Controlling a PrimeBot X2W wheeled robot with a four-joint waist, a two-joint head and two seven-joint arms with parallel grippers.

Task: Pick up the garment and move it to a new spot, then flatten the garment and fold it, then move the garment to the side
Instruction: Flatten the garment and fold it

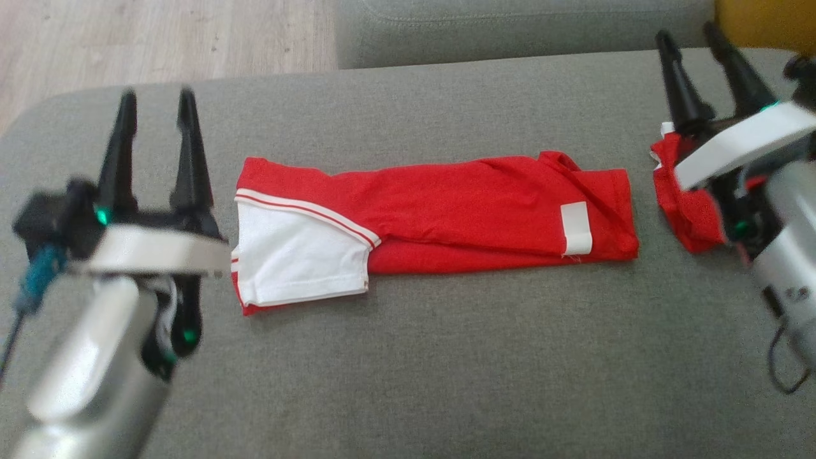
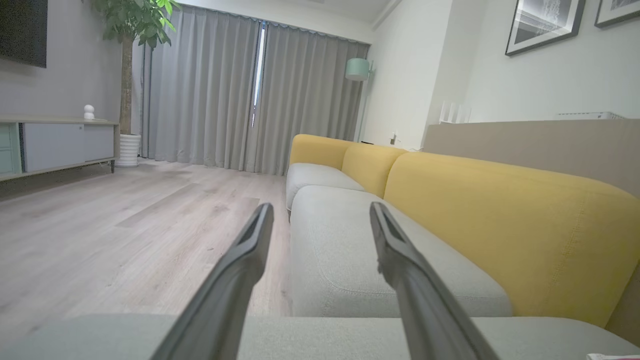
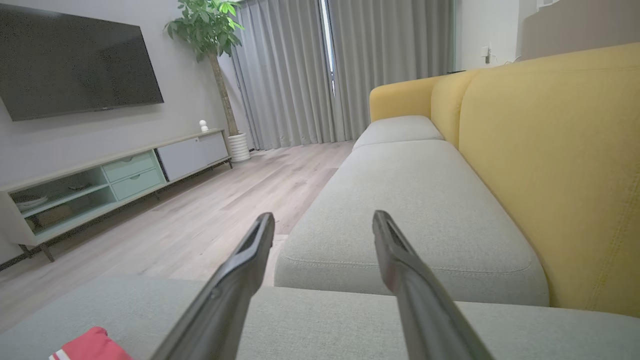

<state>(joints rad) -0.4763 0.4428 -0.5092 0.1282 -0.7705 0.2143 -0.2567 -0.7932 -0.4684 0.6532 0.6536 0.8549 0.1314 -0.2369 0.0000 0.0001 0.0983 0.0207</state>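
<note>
The garment [image 1: 446, 210], red with a white sleeve panel and a white tag, lies folded into a long strip across the grey sofa cushion [image 1: 446, 357]. My left gripper [image 1: 157, 95] stands open just left of its white end, nothing between the fingers; in the left wrist view it [image 2: 321, 207] points along the sofa. My right gripper [image 1: 688, 33] is open at the far right, past the garment's right end. A second bunched red cloth [image 1: 692, 217] lies under the right wrist, partly hidden. The right wrist view shows the open gripper [image 3: 323, 216] and a red corner of cloth [image 3: 92, 345].
The cushion's far edge meets another grey seat cushion [image 1: 523, 32] and wooden floor [image 1: 159, 44]. A yellow backrest [image 3: 550, 150] runs along the right. A TV cabinet [image 3: 115, 175] and a potted plant [image 2: 127, 75] stand across the room.
</note>
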